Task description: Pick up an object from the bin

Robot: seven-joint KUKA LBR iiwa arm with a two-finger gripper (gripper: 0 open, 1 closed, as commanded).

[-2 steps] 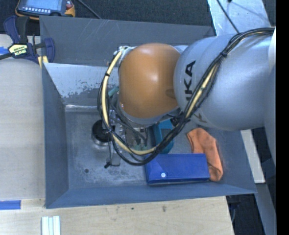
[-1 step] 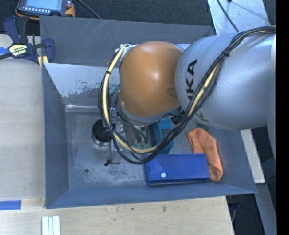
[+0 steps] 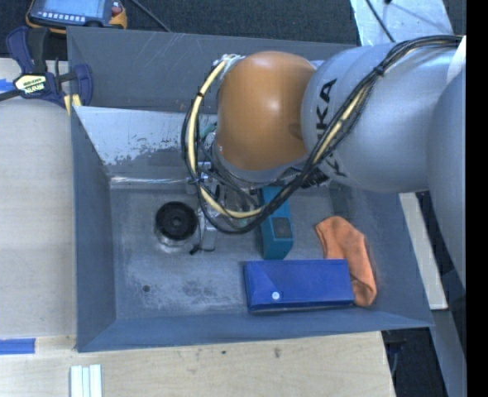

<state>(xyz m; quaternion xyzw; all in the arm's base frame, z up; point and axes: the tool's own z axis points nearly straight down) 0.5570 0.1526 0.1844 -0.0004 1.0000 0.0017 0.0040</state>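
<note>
Since the orange wrist cover [image 3: 260,110] and its looped cables [image 3: 196,131] hang right above the tool, I see little of the gripper [image 3: 203,231] itself, and I cannot tell whether it is open or closed. What I can make out is its lower end, down near the floor of the grey bin [image 3: 95,246] and toward the back wall.

Just beside the gripper, on the view's left of it, stands a small round black thing [image 3: 176,219], like a cap or knob, on a pale base. It is the thing nearest the gripper and looks very close to it, perhaps touching, though I cannot say which.

On the gripper's other side, toward the view's right, a teal rectangular block [image 3: 277,228] lies partly under the cables. Nearer the front wall than the gripper, and to the right of it, lies a flat blue box [image 3: 299,284] with a small white dot on top. Farther right again, an orange cloth [image 3: 349,255] is crumpled against the end of the flat blue box, well apart from the gripper.
</note>
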